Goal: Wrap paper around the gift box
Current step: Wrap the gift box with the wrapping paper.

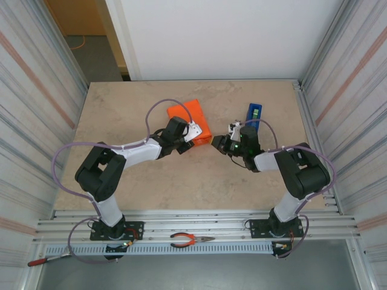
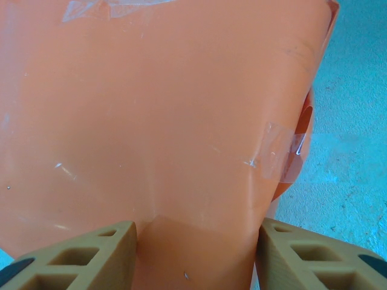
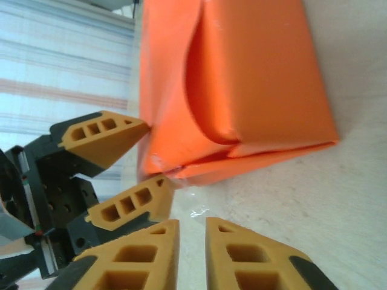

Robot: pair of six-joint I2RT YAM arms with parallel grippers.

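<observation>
Orange paper-wrapped low cuboid gift box [image 1: 192,115] on beige tabletop [image 1: 121,121], toward 12 o'clock of centre, left gripper [image 2: 196,254] clamping its 6 o'clock end, right gripper [image 3: 192,232] just beside at 4 o'clock, fingers almost together

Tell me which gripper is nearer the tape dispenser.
Right. The right gripper sits just left of the dispenser; the left gripper is farther left, its fingers on the box.

Black-and-white arms [image 1: 130,154], tan jaws, lilac cables [image 1: 72,145]
</observation>
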